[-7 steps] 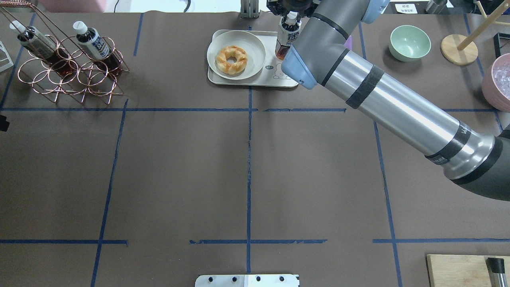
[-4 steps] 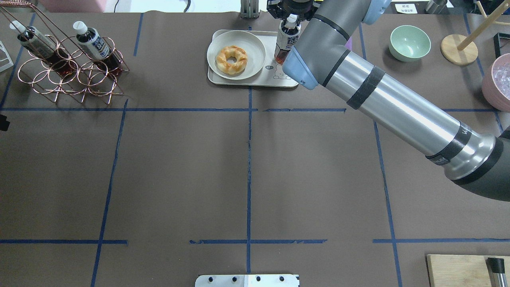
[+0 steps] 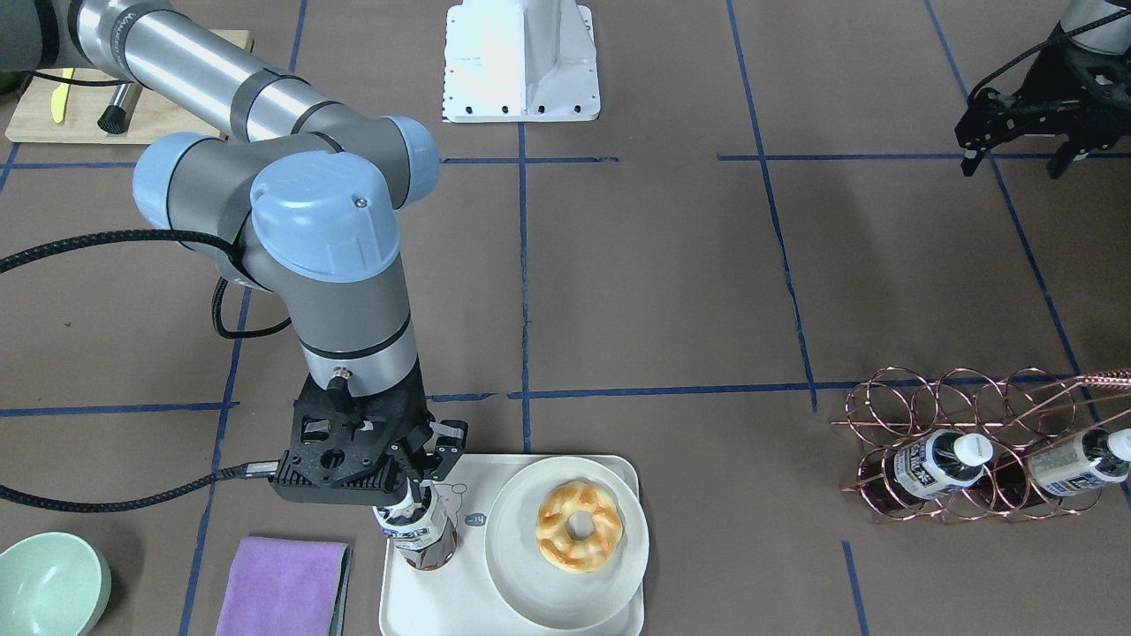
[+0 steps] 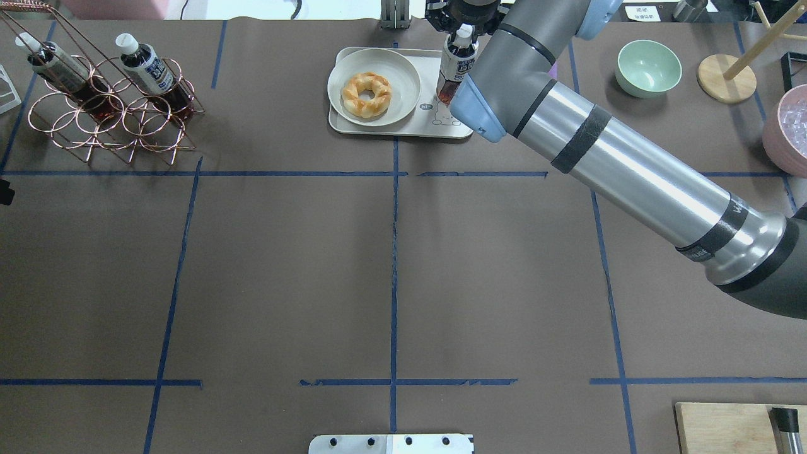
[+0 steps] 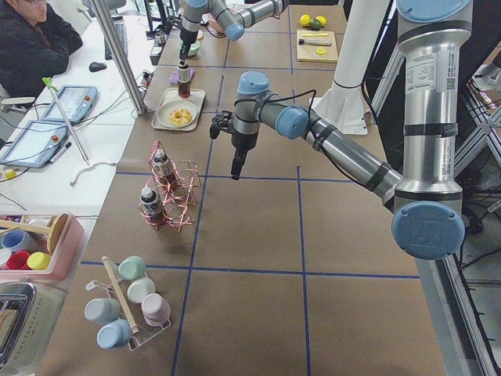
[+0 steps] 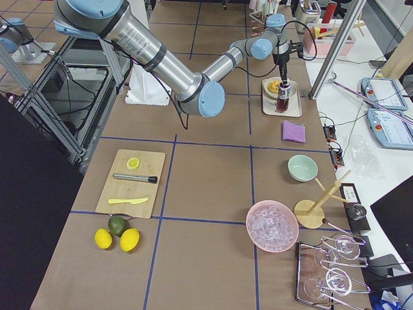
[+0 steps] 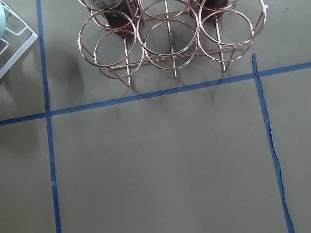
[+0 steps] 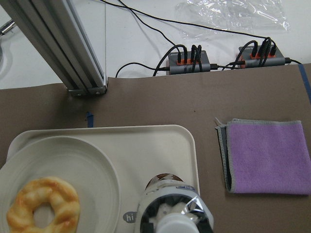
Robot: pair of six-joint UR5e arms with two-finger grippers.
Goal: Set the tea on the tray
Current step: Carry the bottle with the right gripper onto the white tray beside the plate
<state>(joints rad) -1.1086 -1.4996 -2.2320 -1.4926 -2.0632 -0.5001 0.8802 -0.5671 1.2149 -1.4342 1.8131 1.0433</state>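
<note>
At the near right corner of the tabletop [image 4: 284, 271] lies a wooden cutting board [image 4: 719, 425]. Farther in, over the left side, the left pincer [image 3: 1014, 164] hangs in the air. Its two fingers are spread apart and nothing is between them. It is well apart from the tray, on the near side of the copper wire rack [image 4: 113, 107].

The right arm reaches from the near right corner across to the far edge. There, at about the middle of that edge, lies the tray [image 3: 424, 609]. The right pincer [image 3: 411, 495] points down over the part of the tray that is toward the right edge, and it is closed on the top of the tea [image 3: 424, 539], at the cap. The tea is upright, with its base at the tray's surface, just beside the round plate [image 3: 512, 574]. Whether the base touches the tray, I cannot tell. The small bear drawing [image 4: 444, 113] is just on the near side of the bottle. The plate fills the other part of the tray and carries a twisted ring doughnut [image 3: 552, 534].

Along the far edge, near the tray on its right, lies a folded purple cloth [image 3: 283, 587]. Beyond it, toward the far right corner, stands a pale green bowl [image 3: 44, 587]. In the far left corner the wire rack holds two more bottles [image 3: 932, 464] [image 3: 1074, 464] with white caps, lying tilted.
</note>
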